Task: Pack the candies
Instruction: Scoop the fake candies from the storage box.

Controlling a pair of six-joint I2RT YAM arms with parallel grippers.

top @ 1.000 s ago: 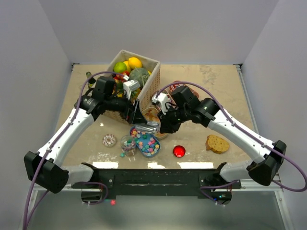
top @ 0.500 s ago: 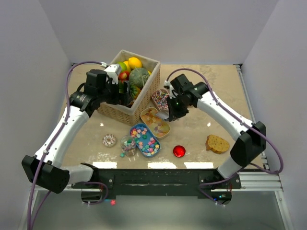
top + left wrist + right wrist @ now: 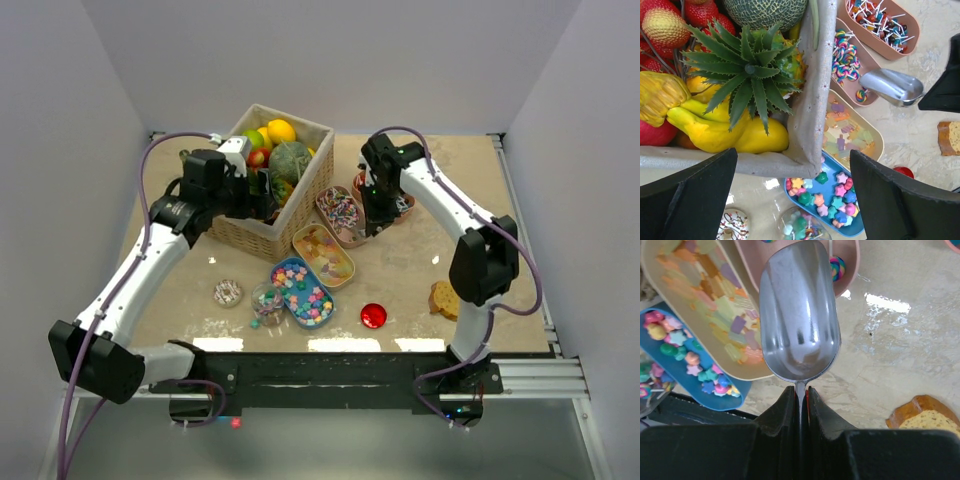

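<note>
Right gripper [image 3: 800,390] pinches the stem of a shiny metal scoop [image 3: 799,315]. The bowl is empty and its long axis runs straight out from the fingers. Candies: pale gummies [image 3: 715,300] in a beige oval tray [image 3: 747,374] lie just left of the bowl; a swirl lollipop [image 3: 837,266] sits past its tip. Right arm is nearer. Left gripper [image 3: 792,180] is spread wide over a lined wicker basket [image 3: 812,100]. No legible writing.

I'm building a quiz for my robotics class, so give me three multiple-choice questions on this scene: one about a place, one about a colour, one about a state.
1. Where is the pineapple? A in the basket; B on the table; C in a tray.
2. What colour is the tray holding the star candies? A pink; B blue; C beige.
3. The scoop in the right gripper is: A full of gummies; B lying on the table; C empty.
Answers: 1 A, it sits within the basket wall; 2 B, the stars lie on blue; 3 C, only bare metal shows inside.
</note>
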